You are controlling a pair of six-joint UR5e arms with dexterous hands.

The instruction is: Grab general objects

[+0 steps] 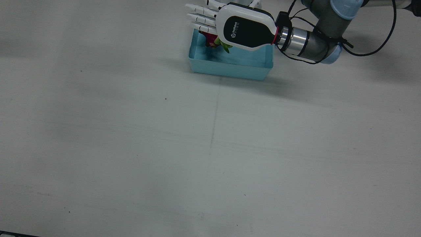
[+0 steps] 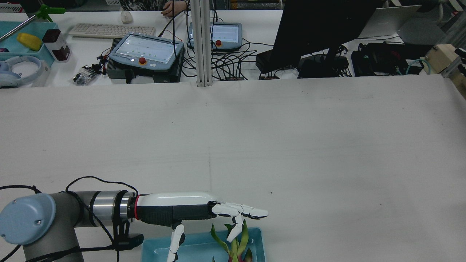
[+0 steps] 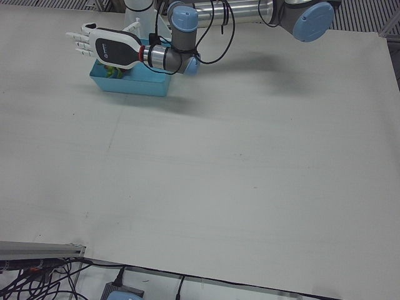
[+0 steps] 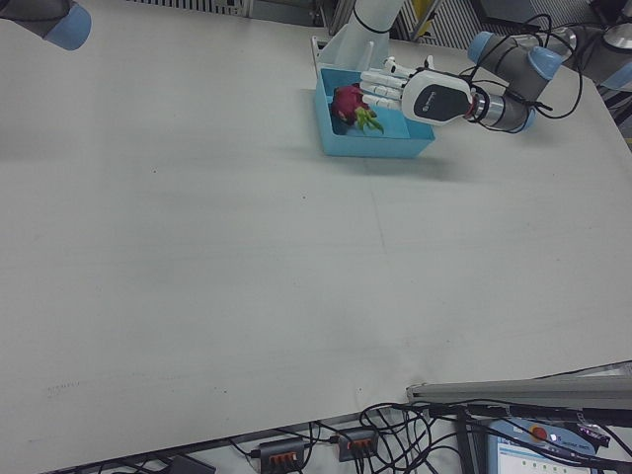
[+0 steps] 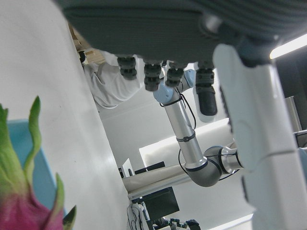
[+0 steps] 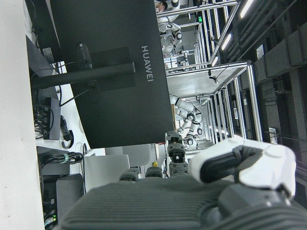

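Fingers [image 1: 200,16] of my left hand [image 1: 241,28] are stretching out flat and slightly apart, holding nothing, palm facing sideways, toward the back, over the blue tray [image 1: 230,67]. Just beneath those fingers, the dragon fruit [image 4: 348,103] is lying inside the tray, at the end nearest my fingertips, its pink body and green scales poking out from under my hand in the front view. From the rear view its green tips [image 2: 240,240] are rising toward one finger that is bent more than the others, though I cannot tell whether they are touching. My thumb [image 2: 176,242] is sticking out sideways, toward the back, over the tray on the wrist side. The tray is sitting on the white bench [image 1: 164,148]. My right hand [image 6: 201,201] is showing only in its own camera, facing a dark monitor [image 6: 110,72]; I cannot tell how its fingers are set.
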